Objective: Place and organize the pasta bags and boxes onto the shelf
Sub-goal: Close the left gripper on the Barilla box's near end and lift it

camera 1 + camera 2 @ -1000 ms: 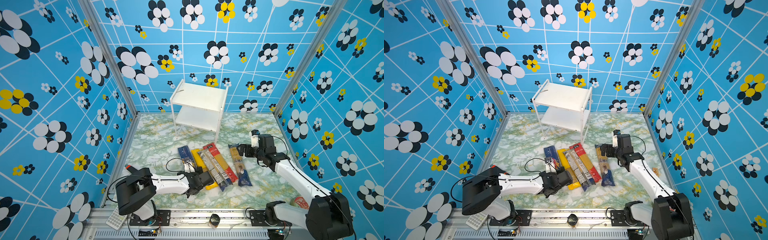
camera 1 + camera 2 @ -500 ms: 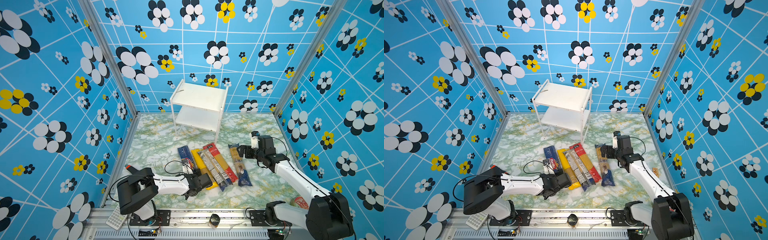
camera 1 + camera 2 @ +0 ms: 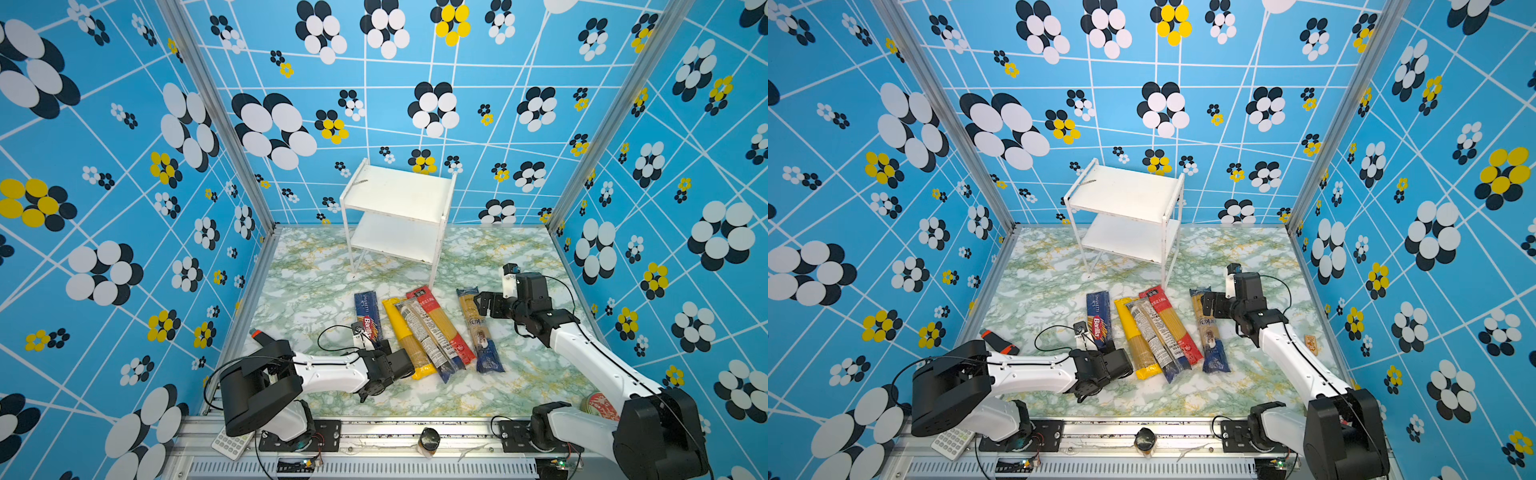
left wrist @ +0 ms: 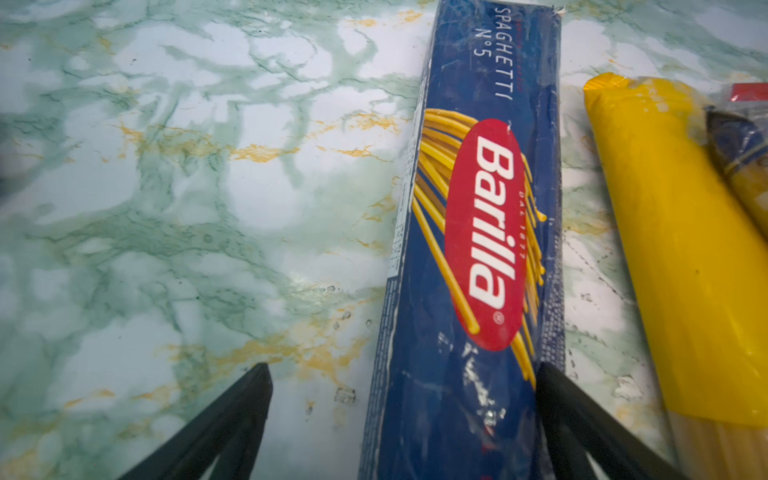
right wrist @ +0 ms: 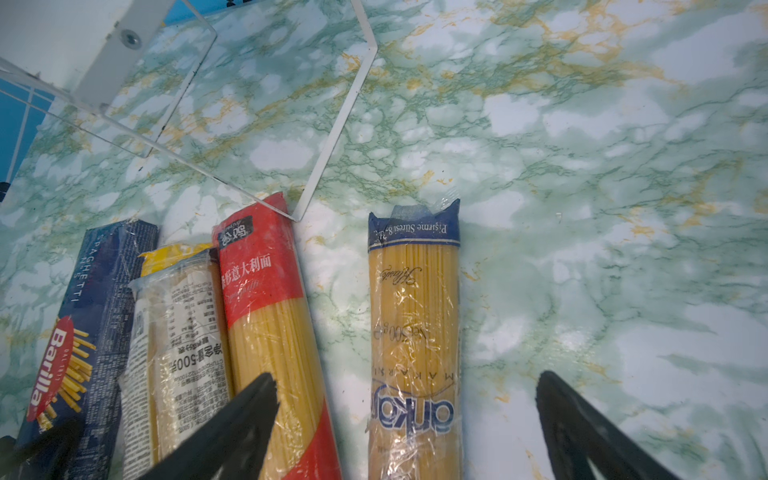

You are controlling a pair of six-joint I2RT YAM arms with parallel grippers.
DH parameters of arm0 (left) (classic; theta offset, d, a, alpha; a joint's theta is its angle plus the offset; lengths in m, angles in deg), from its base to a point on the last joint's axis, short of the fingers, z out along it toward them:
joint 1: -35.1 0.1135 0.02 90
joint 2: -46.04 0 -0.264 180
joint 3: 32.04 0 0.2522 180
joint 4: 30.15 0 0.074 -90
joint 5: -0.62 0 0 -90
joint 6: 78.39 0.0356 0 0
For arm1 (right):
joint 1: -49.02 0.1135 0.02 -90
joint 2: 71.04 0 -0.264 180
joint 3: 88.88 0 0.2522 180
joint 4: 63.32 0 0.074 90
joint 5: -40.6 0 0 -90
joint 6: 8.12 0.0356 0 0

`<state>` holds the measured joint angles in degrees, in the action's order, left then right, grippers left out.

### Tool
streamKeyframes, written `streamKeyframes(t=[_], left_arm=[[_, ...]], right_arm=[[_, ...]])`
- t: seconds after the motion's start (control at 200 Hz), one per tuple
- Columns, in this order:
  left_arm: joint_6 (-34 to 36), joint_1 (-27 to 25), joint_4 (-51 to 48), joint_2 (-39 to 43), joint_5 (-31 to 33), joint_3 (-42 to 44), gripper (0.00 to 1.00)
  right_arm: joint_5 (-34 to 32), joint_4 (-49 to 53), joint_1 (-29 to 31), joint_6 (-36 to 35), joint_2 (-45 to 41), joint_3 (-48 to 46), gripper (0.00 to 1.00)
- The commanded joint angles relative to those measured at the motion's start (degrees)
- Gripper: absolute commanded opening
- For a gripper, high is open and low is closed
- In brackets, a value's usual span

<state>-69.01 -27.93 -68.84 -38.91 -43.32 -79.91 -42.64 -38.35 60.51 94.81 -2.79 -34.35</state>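
5 long packs lie flat on the marble table. The left gripper is spread wide and low over the near end of the Barilla box, with a finger on each side of it. Whether either finger touches the box cannot be told. Just outside this gripper, on the side toward the other arm, lies the yellow bag.

The right gripper is also spread wide and straddles the gold-labelled bag without clamping it. 1 of its fingers hangs over the red-ended bag. Past that finger, the white-labelled bag rests partly on the yellow bag.

Beyond both grippers, along the way they point, stands the shelf. Its front leg is just beside the far tip of the red-ended bag.
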Motion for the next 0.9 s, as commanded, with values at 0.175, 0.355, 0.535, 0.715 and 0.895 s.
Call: streamKeyframes(t=[0.175, 0.355, 0.535, 0.715, 0.895], left_arm=[[10.4, 0.7, 2.2, 2.4, -1.5, 5.6, 0.99], [15.6, -0.5, 8.2, 1.7, -3.5, 6.6, 0.99], [15.7, -2.3, 7.6, 0.7, -4.3, 6.5, 0.99], [15.2, -4.2, 5.8, 0.1, -4.3, 5.8, 0.99], [11.9, -4.5, 5.6, 0.3, -5.0, 7.4, 1.0]], right_arm=[[0.6, -1.5, 0.6, 0.9, 0.9, -0.4, 0.99], [0.4, -1.5, 0.7, 0.9, 0.9, -0.5, 0.99], [0.4, -1.7, 0.7, 0.8, 1.4, -0.5, 0.99], [0.9, -1.9, 0.8, 0.5, 2.3, -0.4, 0.99], [0.9, -2.1, 0.8, 0.2, 2.4, -0.5, 0.99]])
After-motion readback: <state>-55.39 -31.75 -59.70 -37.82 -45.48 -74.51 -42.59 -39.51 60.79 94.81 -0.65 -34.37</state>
